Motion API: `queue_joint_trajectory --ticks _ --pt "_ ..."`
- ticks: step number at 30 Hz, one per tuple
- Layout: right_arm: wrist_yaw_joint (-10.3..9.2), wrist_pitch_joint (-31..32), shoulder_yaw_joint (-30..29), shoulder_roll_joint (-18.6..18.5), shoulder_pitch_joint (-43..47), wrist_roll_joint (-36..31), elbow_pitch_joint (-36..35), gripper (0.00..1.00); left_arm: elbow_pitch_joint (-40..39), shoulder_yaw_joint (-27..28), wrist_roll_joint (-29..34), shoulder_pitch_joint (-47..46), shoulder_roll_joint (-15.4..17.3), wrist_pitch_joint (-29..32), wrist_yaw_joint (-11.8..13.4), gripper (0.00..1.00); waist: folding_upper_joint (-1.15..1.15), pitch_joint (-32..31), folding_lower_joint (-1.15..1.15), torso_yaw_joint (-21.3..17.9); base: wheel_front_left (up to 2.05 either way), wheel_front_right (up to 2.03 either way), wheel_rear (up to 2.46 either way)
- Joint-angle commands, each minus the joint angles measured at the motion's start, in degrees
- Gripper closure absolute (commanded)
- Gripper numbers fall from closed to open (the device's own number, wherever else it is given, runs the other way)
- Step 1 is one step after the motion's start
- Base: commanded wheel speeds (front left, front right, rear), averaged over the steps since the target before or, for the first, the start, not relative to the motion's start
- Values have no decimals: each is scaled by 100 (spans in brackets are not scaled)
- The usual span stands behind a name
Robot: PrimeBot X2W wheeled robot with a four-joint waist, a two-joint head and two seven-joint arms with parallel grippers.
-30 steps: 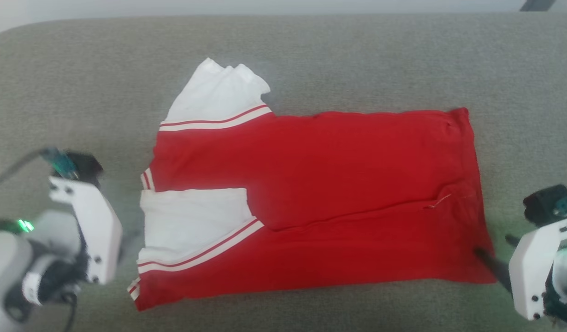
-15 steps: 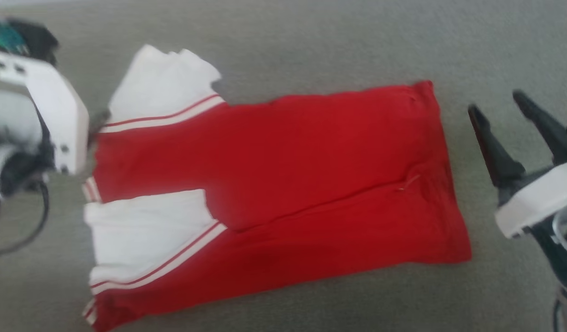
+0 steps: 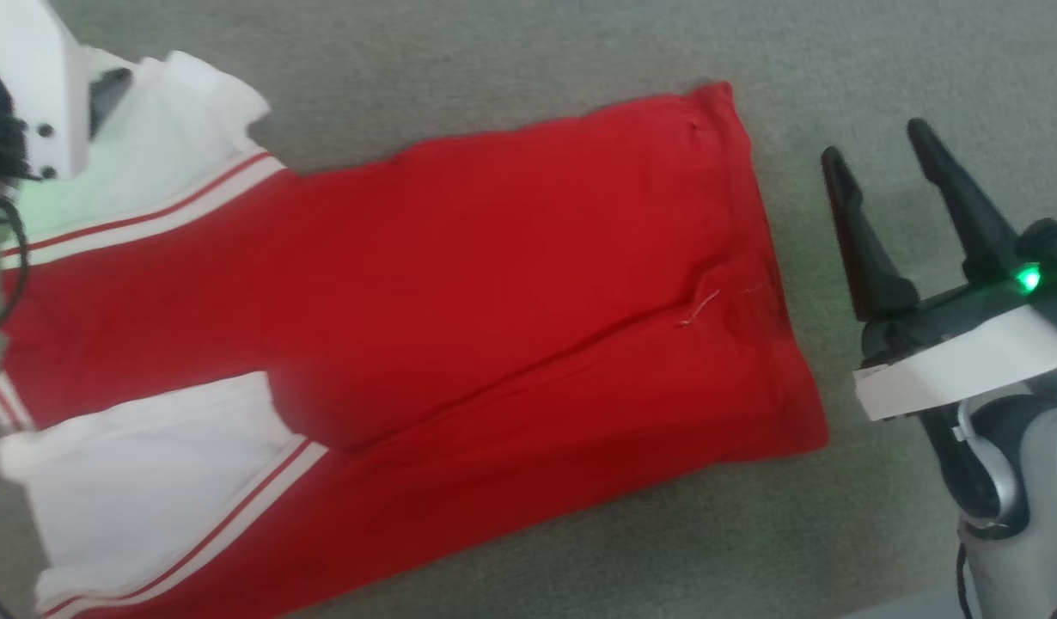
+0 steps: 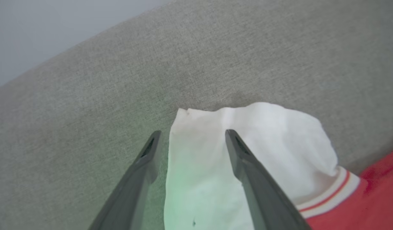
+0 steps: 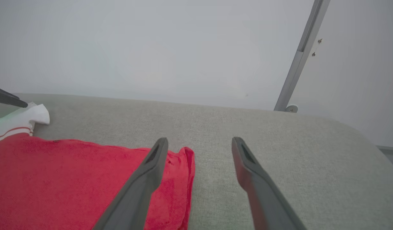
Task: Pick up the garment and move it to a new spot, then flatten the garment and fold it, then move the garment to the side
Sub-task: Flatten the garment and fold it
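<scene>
Left pincer [image 4: 192, 132]: fingers apart, empty. It straddles the edge of the far white sleeve [image 4: 273, 140], with one finger over cloth and the other over bare grey cushion [image 4: 88, 105]. Can't tell if the tips touch the fabric.

Right pincer [image 5: 199, 139]: fingers apart, empty, hovering off the cushion. The red hem corner [image 5: 187, 159] shows between the two fingers in the wrist view, close to the finger on the left.

Further out, the garment [image 3: 494, 275] lies flat between the two pincers. Its near long side looks folded over, with the near sleeve on top.

Likely step: grab the far edge for the next lengthwise fold. To do it well:
- Shift the right pincer sideways until the hem corner is centred between its fingers.
- Lower both pincers and pinch all layers.
- Lift both ends evenly and keep the cloth taut between them.
- Tuck the loose sleeve in so it doesn't flop out.
</scene>
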Motion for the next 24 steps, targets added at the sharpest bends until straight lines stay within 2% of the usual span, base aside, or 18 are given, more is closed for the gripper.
queue_joint_trajectory --ticks 1,7,8,9,10,11,13,19,20,24 --pt "-7 -8 55 3 -62 25 61 0 217 -33 136 -151 0 51 -59 0 0 156 0 -156 0 0 0" --pt "-7 114 162 3 -119 186 191 0 834 -52 12 -298 -21 252 -99 0 0 282 0 -278 0 0 0" --pt "-7 177 179 -20 -112 205 227 0 955 -57 -27 -261 -58 321 -72 10 0 295 0 -285 0 0 0" --pt "-7 225 194 -45 -119 220 238 0 1056 -72 -32 -236 -85 383 -43 33 0 307 0 -286 0 0 0" --pt "-7 309 206 -30 -118 298 265 0 1157 -69 -89 -199 -121 451 -15 80 0 319 0 -285 0 0 0" --pt "-6 424 235 -42 -120 339 299 0 1267 -66 -173 -147 -155 564 40 100 0 327 0 -284 0 0 0" --pt "-7 641 244 -78 -211 434 300 0 1390 -114 -275 -54 -196 804 75 100 0 337 0 -269 0 0 0" --pt "-5 1549 343 -177 -807 629 483 0 1462 -129 -326 -79 -350 737 88 100 0 366 0 -149 0 0 0" --pt "-5 1848 403 -231 -1089 680 624 0 1450 -138 -321 -110 -407 700 70 100 0 364 0 -91 0 0 0" --pt "-5 2350 610 -286 -1726 754 1101 0 1434 -158 -315 -199 -509 644 43 100 0 366 0 39 0 0 0"
